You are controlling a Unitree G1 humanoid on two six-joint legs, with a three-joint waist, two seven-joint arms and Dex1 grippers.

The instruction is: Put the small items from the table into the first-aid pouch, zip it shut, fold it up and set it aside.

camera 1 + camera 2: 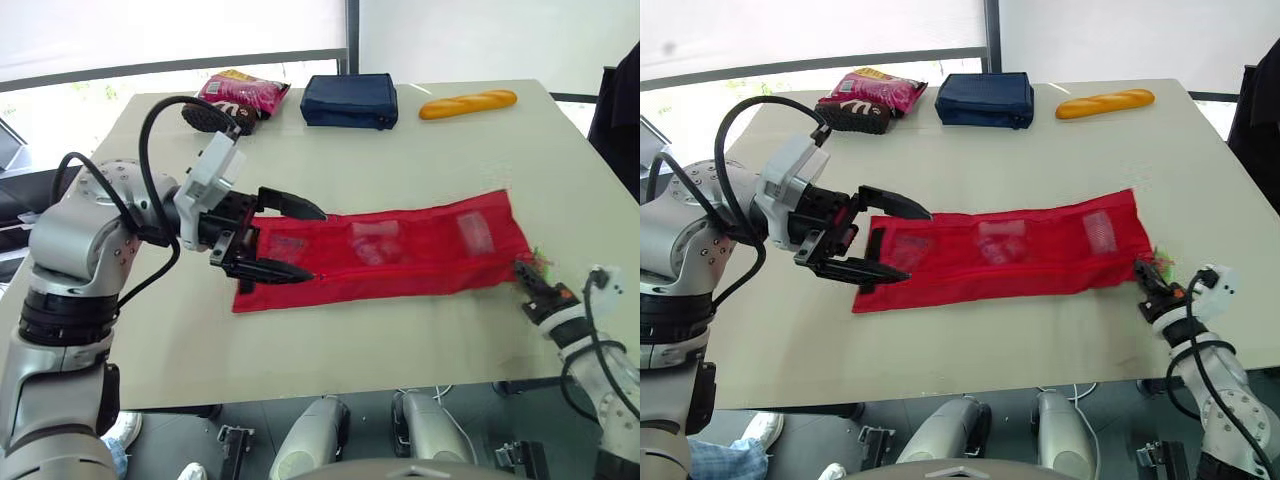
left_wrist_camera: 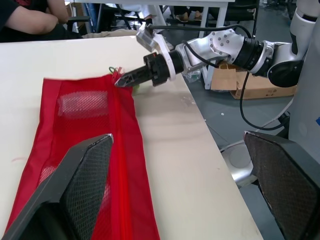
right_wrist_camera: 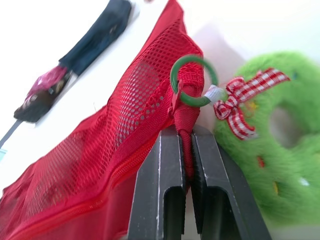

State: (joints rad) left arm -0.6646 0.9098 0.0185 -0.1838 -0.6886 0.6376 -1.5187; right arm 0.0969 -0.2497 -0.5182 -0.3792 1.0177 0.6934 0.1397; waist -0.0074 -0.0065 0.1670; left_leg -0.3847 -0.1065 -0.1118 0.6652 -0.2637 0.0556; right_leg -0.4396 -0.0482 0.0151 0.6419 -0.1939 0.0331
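Right fingers [image 3: 167,200] clamp the red pouch tab [image 3: 185,125].

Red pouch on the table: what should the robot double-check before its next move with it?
1. Right claw holds the red pouch by its end tab: ok, shut on it.
2. Left claw ready at the other end: ok, open, gripping nothing.
3. Small items inside: ok, several show through the mesh.
4. Zipper fully closed: cannot tell.
5. Pouch flat on the table: ok.
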